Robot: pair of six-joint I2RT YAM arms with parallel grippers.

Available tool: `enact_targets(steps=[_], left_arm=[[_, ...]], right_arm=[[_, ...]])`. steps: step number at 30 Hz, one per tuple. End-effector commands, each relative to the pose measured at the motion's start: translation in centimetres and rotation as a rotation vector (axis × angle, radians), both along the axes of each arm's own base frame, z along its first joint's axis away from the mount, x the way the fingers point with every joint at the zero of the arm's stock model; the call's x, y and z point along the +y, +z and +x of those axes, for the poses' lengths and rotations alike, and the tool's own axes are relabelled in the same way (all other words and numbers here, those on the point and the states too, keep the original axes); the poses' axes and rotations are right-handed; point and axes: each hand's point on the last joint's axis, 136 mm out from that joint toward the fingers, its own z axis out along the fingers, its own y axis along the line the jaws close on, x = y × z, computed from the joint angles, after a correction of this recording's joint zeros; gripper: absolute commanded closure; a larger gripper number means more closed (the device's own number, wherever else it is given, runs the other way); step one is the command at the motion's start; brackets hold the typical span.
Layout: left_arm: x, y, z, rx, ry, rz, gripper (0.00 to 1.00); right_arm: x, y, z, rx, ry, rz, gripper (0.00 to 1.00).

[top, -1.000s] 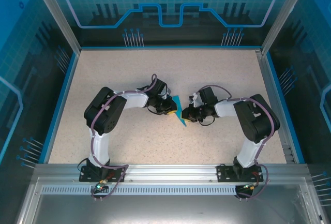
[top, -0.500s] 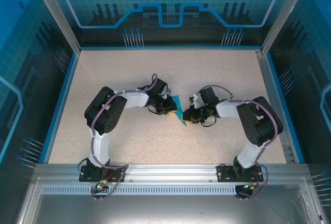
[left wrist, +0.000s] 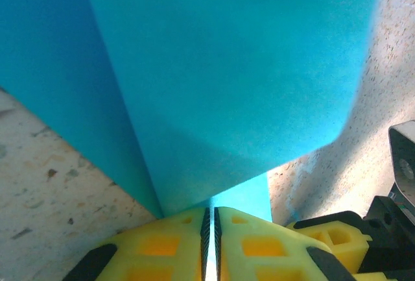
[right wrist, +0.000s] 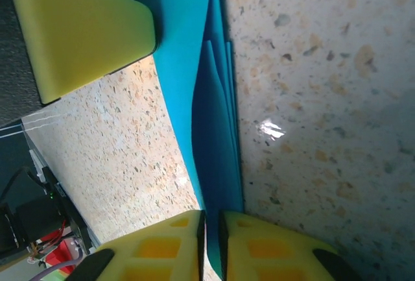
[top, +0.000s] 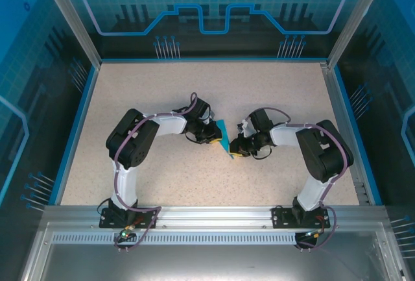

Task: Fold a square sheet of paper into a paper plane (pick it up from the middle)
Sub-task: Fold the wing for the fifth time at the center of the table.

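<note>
Where the two arms bend inward and meet at the middle of the speckled table (top: 162,93), I see the paper plane (top: 223,130) caught between them, well away from every wall of the blue enclosure (top: 207,8). From above it reads as a narrow cyan sliver running from the far side toward the near side, with the left gripper (top: 217,139) at its left edge and the right gripper (top: 233,150) at its near end. The two tools sit just beside each other there.

Looking along the left wrist, the yellow fingers (left wrist: 162,248) are pressed together with only a hairline slit between them, and the paper goes straight into that slit, so this tool is pinching the plane. Above the fingers the blue sheet rises and spreads across most of the view. A sharp crease runs up from the grip, with a darker panel to its left and a lighter one to its right. Bare tabletop shows at the lower left and along the right side.

Along the right wrist, the fingers (right wrist: 272,248) also stand close, with a thin dark gap, and the layered edge of the paper runs down into it, nipped there. Several stacked folds show as thin parallel lines along the plane's right edge, lying flat against the table. At the top left a yellow finger pad (right wrist: 78,28) from the left arm sits right beside the paper.
</note>
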Motion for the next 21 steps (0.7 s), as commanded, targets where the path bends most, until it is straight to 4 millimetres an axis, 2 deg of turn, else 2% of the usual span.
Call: enact_targets(steps=[1,5,8,11,14,17,21], left_arm=[[1.1,-2.3,-0.9,0.068,0.023,0.082,0.86],[1.1,-2.3,-0.9,0.068,0.022,0.083,0.86],[1.1,-2.4,-0.9,0.071,0.020,0.084,0.86],[1.2,-2.4,-0.9,0.072,0.022,0.088,0.86],[1.1,-2.4,-0.9,0.072,0.023,0.087,0.86],[1.2,-2.5,-0.9,0.076,0.024,0.090,0.86],[1.2,-2.5,-0.9,0.078,0.024,0.093,0.86]], right_arm=[[-0.3,1.9,0.0,-0.033,0.004,-0.014,0.79],[-1.3,4.3,1.0,-0.162,-0.012,-0.102,0.74],[-0.1,4.9,1.1,-0.193,0.030,-0.103,0.74],[1.7,4.4,1.3,-0.177,0.074,-0.111,0.77],[2.6,3.2,1.5,-0.155,0.081,-0.127,0.79],[3.0,2.2,1.6,-0.132,0.087,-0.144,0.81],[2.4,1.0,1.5,-0.105,0.085,-0.194,0.82]])
